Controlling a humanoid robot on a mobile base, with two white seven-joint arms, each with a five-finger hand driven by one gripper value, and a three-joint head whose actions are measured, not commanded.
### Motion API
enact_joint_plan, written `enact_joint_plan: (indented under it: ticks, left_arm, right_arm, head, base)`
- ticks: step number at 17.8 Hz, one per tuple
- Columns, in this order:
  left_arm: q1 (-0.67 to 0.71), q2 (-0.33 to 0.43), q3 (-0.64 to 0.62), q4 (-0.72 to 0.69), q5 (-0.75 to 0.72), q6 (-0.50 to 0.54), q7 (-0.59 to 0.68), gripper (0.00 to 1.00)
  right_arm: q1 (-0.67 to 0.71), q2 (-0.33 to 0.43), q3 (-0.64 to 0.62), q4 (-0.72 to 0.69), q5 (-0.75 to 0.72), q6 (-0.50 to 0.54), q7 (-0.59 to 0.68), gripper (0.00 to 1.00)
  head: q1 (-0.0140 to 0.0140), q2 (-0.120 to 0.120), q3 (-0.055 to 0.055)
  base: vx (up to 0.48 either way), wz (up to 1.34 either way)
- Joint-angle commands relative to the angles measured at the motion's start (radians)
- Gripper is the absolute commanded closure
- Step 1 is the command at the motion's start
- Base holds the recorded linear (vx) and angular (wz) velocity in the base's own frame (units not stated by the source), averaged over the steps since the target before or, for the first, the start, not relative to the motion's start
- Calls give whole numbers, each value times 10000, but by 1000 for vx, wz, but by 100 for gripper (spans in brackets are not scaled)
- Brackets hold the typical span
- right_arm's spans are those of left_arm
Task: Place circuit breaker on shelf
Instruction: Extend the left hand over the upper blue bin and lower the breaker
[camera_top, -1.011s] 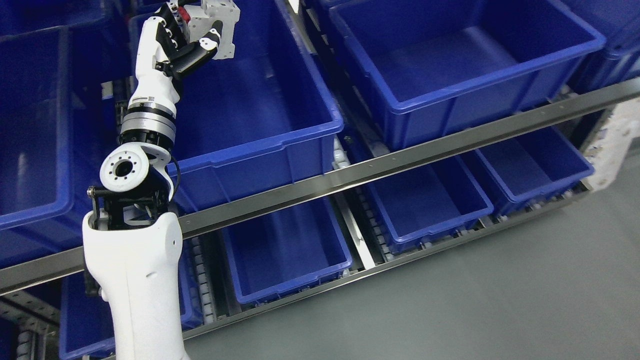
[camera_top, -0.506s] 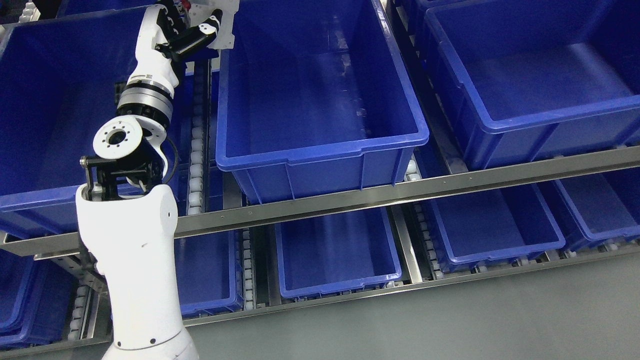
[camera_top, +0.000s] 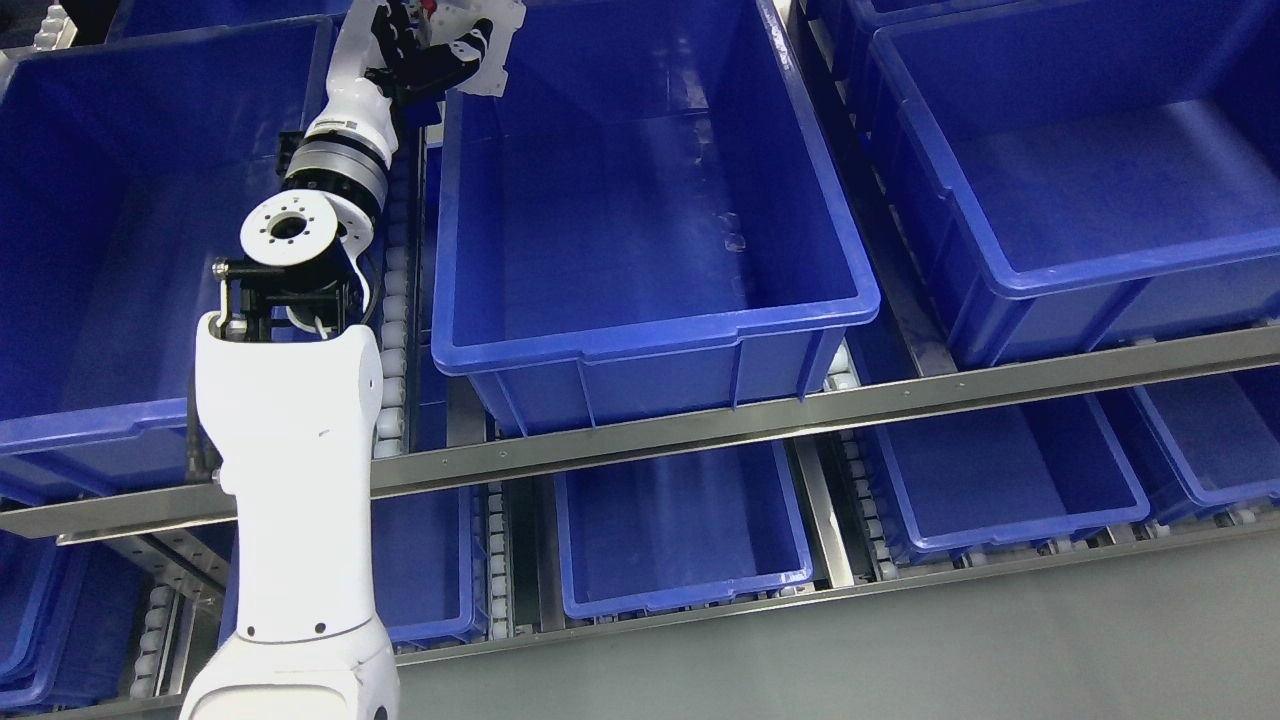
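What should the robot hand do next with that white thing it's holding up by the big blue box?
Probably move it a little to the right and lower it into the middle blue bin. The left hand grips the white circuit breaker at the bin's upper left corner, near the rim, not yet well inside. The bin looks empty, so there's room to set it down.

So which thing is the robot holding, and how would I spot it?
Find the white left arm rising from the bottom left, past the steel rail of the shelf. Follow it up to the robot hand at the top edge, by the middle blue bin's far left corner. It grips the circuit breaker, the only pale blocky thing among blue bins.
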Motion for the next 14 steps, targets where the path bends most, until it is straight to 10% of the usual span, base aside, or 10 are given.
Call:
enact_joint_plan:
  ticks: [1, 14]
  left_arm:
    - [-429, 175, -168, 2648, -114, -375, -68, 83]
    - [-2609, 175, -3986, 9494, -2719, -3459, -604, 81]
  right_arm:
    - [155, -175, 0, 2, 6, -334, 4, 0]
    - [155, -175, 0, 2, 6, -334, 4, 0]
  head:
    - [0, 0, 0]
    - [0, -1, 0]
  base:
    - [59, -19]
    - [24, -5]
